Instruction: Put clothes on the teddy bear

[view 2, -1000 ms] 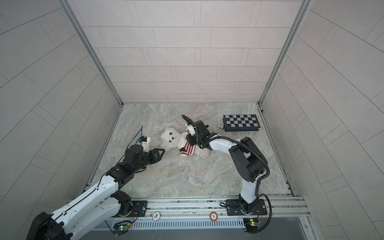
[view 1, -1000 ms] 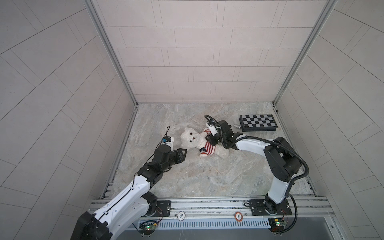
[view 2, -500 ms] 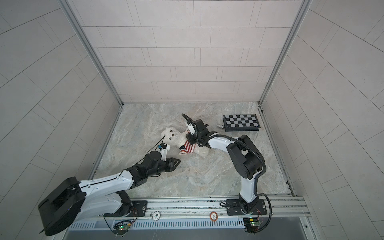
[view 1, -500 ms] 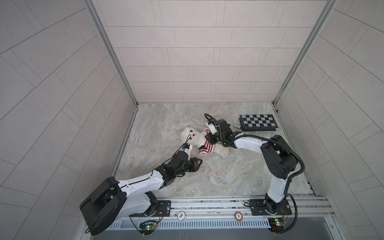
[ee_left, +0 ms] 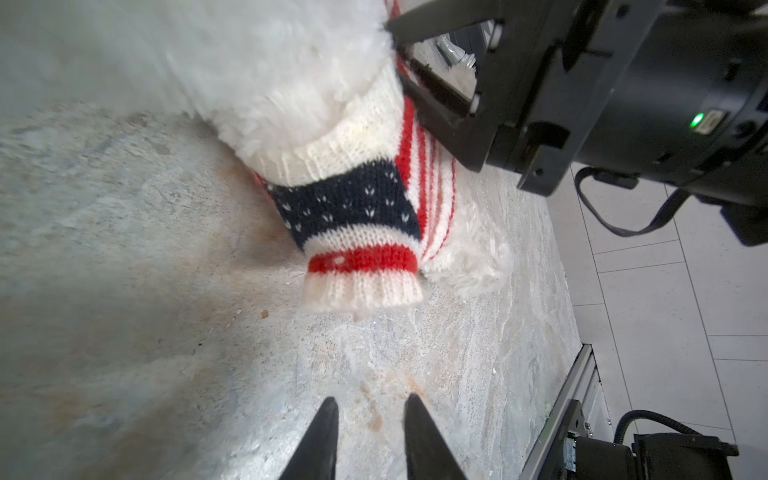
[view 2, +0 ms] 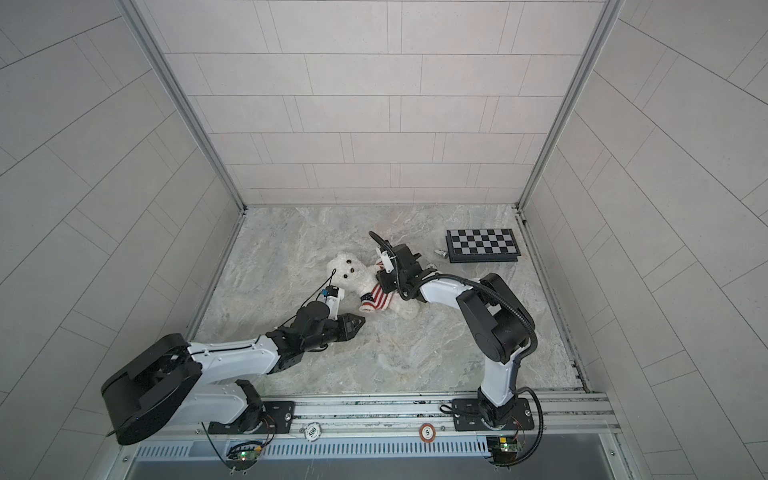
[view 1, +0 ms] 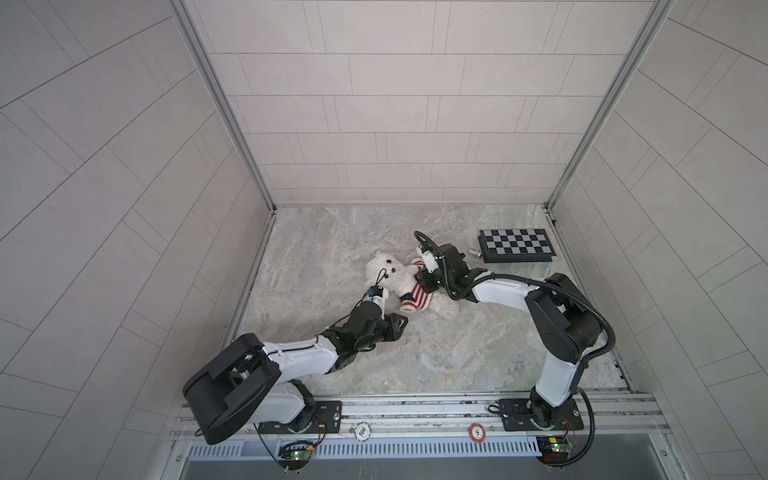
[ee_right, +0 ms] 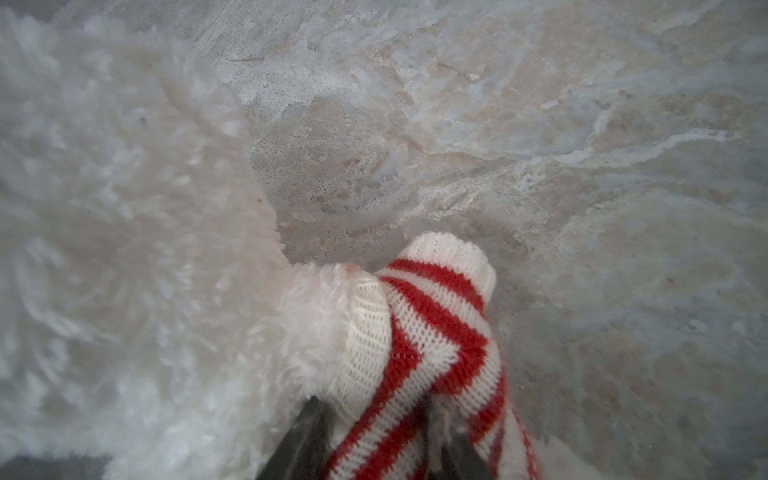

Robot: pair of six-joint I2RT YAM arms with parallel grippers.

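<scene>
Teddy bear (view 1: 388, 276) is flat on its back in the middle of the table (view 1: 436, 357), striped sweater (view 1: 419, 296) already round its chest, right gripper (ee_right: 374, 419) pinching the knit by the far shoulder. Left gripper (ee_left: 370, 409) just swung in low and narrowed its jaws to a slim gap, empty, aimed at the near sleeve cuff (ee_left: 361, 291), so sleeve-tugging next, I'd guess. Checkerboard (view 1: 515, 245) sits well off in the corner; nothing's blocking.

- Walls (view 1: 395, 104): pale rectangular tiles on three sides, joined by aluminium corner posts (view 1: 224, 108).
- Floor (view 1: 332, 249): grey-beige marbled slab, evenly lit.
- Checkerboard (view 1: 515, 245): flat in the far right corner.
- Metal rail (view 1: 415, 409): along the near edge.
</scene>
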